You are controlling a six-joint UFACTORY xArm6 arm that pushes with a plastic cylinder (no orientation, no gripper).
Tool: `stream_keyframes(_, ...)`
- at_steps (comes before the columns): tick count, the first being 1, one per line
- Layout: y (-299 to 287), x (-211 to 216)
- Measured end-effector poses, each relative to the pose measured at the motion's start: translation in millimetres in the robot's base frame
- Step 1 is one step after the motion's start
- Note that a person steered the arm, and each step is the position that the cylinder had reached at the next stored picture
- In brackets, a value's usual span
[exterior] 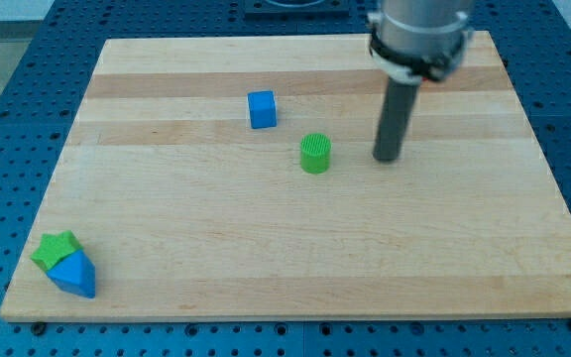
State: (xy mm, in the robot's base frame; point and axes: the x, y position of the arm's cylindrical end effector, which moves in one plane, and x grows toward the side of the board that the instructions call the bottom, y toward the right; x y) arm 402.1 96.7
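Note:
My tip (388, 159) rests on the wooden board (266, 248) at the upper right, at the end of the dark rod. Nearest to it is the green cylinder (315, 154), a short way to the tip's left and not touching it. A blue cube (262, 109) sits further left and a little higher. Far off at the view's bottom left, a green block (54, 249) of unclear shape lies against a blue triangular block (74, 273).
The board lies on a blue perforated table (8, 79). The robot's grey wrist (419, 35) hangs over the board's top right edge.

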Motion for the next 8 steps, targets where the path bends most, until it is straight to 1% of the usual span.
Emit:
stream_keyframes(1,-13.6,-36.4)
stream_keyframes(2,-14.3,-34.4)
stream_keyframes(3,-17.5,-17.1)
stream_keyframes(4,-43.5,-3.4)
stream_keyframes(6,-113.3,32.2)
stream_keyframes(8,-178.2,87.3)
